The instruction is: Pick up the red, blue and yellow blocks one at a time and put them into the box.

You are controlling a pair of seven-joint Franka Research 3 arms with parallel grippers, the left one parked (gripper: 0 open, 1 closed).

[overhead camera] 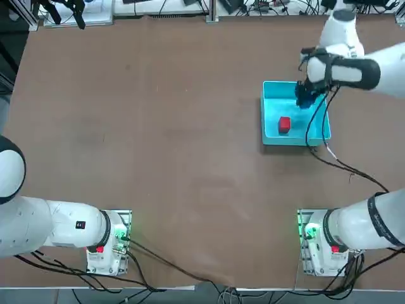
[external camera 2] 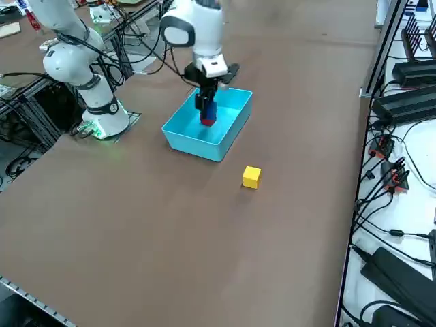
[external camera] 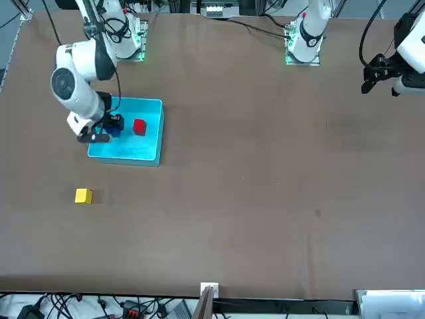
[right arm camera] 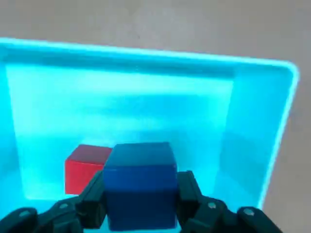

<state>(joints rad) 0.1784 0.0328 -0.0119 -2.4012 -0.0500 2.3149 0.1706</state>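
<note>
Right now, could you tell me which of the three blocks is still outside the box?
The yellow block, alone on the bare table. The red block lies in the box, and the right gripper holds the blue block over it.

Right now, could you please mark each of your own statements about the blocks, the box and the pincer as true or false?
1. The red block lies inside the box. True.
2. The yellow block is in the box. False: it sits on the table, outside the box.
3. The right pincer is shut on the blue block. True.
4. The blue block rests on the table beside the yellow one. False: it is held over the box.
</note>
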